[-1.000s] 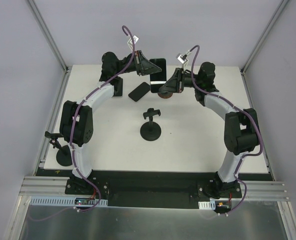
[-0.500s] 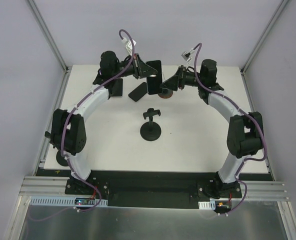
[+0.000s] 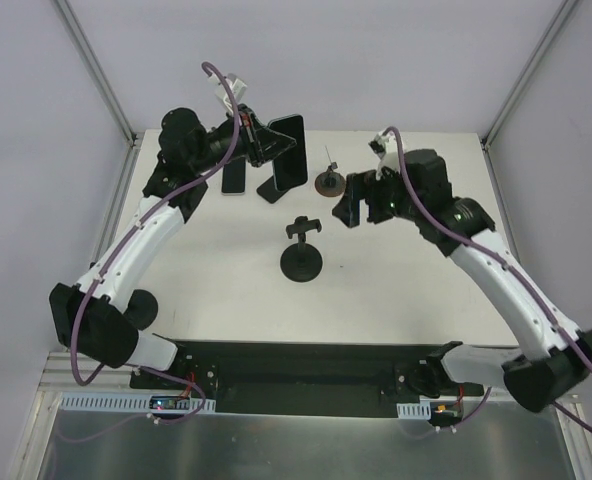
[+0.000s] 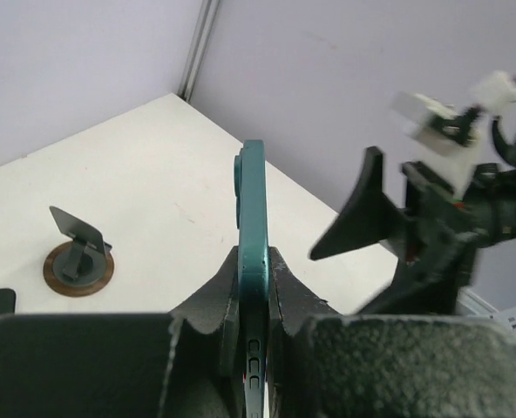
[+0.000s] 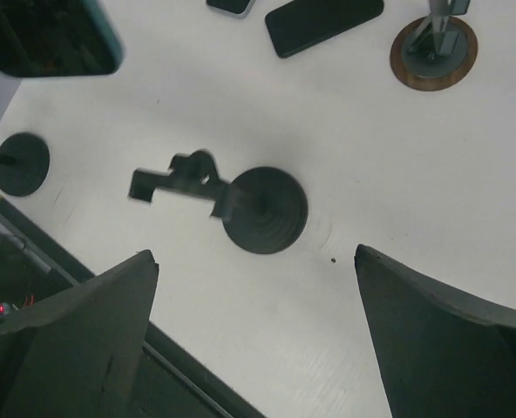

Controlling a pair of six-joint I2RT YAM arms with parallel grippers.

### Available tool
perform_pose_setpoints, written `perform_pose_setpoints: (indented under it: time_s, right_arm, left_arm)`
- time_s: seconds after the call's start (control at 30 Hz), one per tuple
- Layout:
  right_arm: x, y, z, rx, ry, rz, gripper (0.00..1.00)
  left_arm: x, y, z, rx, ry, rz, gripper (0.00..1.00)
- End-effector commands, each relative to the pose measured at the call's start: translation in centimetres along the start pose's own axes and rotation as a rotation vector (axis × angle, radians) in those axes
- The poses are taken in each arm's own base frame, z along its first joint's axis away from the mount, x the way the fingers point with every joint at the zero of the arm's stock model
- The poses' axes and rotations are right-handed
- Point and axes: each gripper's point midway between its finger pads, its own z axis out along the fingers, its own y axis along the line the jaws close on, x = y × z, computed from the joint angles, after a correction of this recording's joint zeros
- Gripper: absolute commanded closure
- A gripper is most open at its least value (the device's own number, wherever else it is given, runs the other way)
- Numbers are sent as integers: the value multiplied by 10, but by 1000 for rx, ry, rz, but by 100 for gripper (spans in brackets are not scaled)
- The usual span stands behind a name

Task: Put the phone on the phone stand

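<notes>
The jaws hide part of the phone (image 4: 253, 209), and the phone stand (image 5: 263, 212) has a blurred clamp.

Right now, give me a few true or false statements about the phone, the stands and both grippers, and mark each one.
1. The left gripper is clamped on the teal phone, held on edge. True.
2. The right gripper grips the black round-based phone stand. False: it is open and empty, above that stand.
3. The teal phone sits in the black stand's cradle. False: the cradle is empty, and the left gripper holds the phone up.
4. A small stand with a brown round base stands on the white table. True.
</notes>
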Motion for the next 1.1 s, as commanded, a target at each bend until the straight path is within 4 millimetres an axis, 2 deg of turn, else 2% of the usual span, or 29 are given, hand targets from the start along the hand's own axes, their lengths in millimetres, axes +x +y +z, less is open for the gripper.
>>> perform_pose_setpoints:
  time_s: [0.0, 0.03, 0.07, 0.1, 0.13, 0.17, 0.2, 0.27, 0.3, 0.33, 0.43, 0.53, 0.6, 0.7, 0.73, 0.9, 1.07]
  right_arm:
    - [45, 13, -39, 60, 48, -92, 4]
    - [49, 32, -44, 18, 24, -126, 3]
    - [45, 43, -42, -14, -16, -141, 3]
    - [53, 53, -38, -26, -16, -160, 2]
    - [62, 54, -31, -25, -1, -166, 4]
    - [64, 60, -26, -39, -3, -173, 5]
    - [69, 63, -21, -42, 15, -177, 5]
    - [75, 59, -7, -8, 56, -155, 10]
    - [76, 58, -3, 0, 56, -151, 12]
    - [78, 55, 5, 18, 61, -147, 17]
    - [72, 60, 20, -2, 23, -142, 23]
    - [70, 63, 31, -19, 2, -158, 25]
    - [75, 58, 36, -15, -10, -189, 28]
    - [71, 53, 38, 6, -44, -210, 43]
    - [68, 53, 39, 10, -57, -214, 51]
    - [66, 52, 47, 24, -53, -240, 48]
    - [59, 50, 53, 41, -69, -249, 51]
  left_arm:
    - [-2, -45, -27, 93, -29, 109, 100]
    - [-2, -52, -32, 109, -36, 122, 100]
    - [6, -54, -37, 115, -38, 126, 100]
    - [0, -69, -48, 135, -68, 160, 100]
    - [0, -75, -55, 138, -88, 177, 100]
    - [12, -71, -61, 126, -84, 172, 100]
    - [-1, -88, -75, 136, -147, 222, 100]
    - [6, -90, -85, 126, -174, 226, 100]
    - [-1, -100, -93, 138, -215, 251, 100]
    - [-2, -104, -97, 149, -228, 259, 100]
    - [1, -111, -99, 179, -217, 247, 100]
    - [3, -110, -99, 181, -213, 252, 100]
    - [5, -106, -99, 170, -209, 262, 100]
    - [8, -103, -98, 157, -195, 264, 100]
    - [9, -102, -97, 156, -195, 266, 100]
    - [17, -90, -92, 128, -153, 284, 100]
    - [19, -81, -90, 85, -130, 293, 100]
